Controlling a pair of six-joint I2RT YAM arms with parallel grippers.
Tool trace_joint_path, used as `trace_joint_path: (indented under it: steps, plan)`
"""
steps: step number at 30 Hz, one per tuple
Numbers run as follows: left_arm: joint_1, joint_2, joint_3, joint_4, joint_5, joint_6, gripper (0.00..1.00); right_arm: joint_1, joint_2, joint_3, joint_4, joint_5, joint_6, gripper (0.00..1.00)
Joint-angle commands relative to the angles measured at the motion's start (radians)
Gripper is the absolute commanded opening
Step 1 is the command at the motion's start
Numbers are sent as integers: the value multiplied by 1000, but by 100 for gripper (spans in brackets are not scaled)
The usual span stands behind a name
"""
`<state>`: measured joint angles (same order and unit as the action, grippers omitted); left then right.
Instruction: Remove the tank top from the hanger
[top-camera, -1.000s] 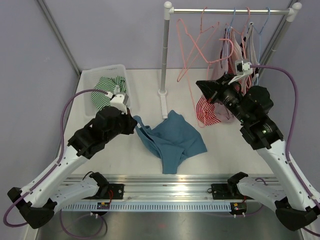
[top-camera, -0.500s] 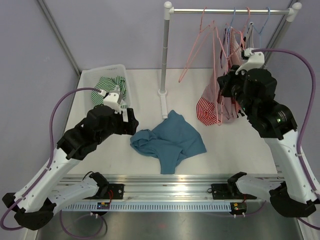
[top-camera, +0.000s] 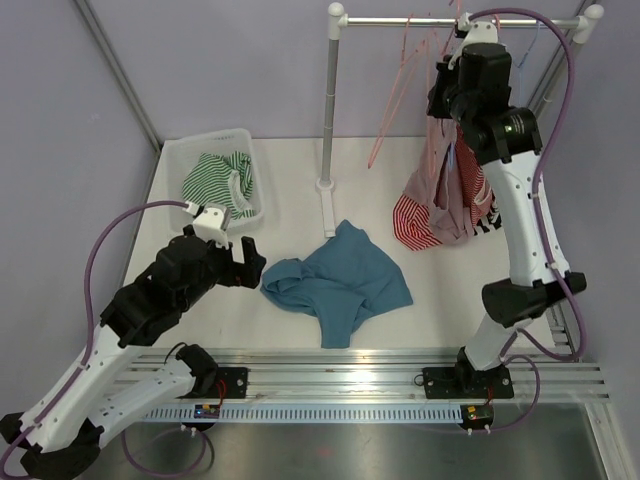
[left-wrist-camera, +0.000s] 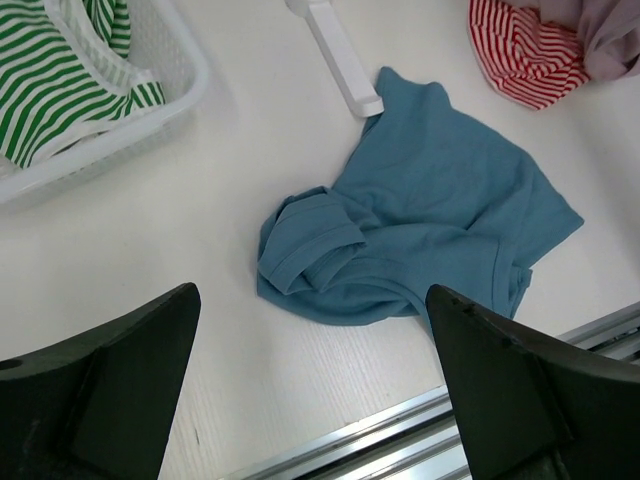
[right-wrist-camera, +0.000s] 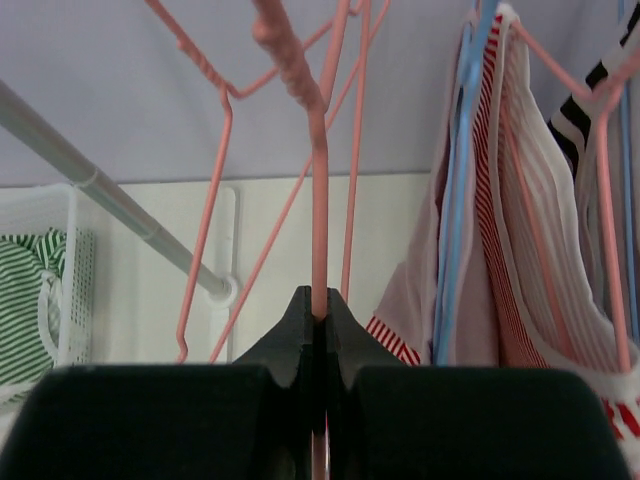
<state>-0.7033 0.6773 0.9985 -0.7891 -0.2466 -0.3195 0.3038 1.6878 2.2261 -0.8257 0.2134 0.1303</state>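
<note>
My left gripper hangs well above the table, fingers spread wide and holding nothing. The blue tank top lies crumpled on the table just at its three o'clock, off any hanger. My right gripper is up by the rail, pinched tight on a pink hanger, with striped garments at three o'clock.

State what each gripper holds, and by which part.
Right gripper: the pink wire hanger, pinched on its side arm below the neck. Left gripper: open, nothing held.
</note>
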Motion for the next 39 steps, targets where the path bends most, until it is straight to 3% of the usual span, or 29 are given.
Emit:
trace_joint_path:
  steps: [1,7,17,27,31,32,33,39]
  plan:
    - [19,10,-27,70,-20,19,99,-14,128,202,-35,-43,-46,0]
    - [21,7,-41,73,-14,17,99,-15,323,421,-92,-81,-23,0]
    - [25,16,-47,73,-6,22,99,12,354,383,-70,-173,29,0]
    - [31,21,-49,74,6,14,99,44,343,339,-82,-157,-9,0]
    - [30,37,-38,73,15,5,99,44,264,273,-58,-132,-23,10]
    - [31,44,-34,73,17,-1,99,46,248,253,-56,-129,-26,25]
    - [31,50,-26,67,17,-9,99,44,218,242,-56,-126,-27,31]
    - [25,151,43,51,9,-98,99,44,104,213,-85,-129,-37,48]
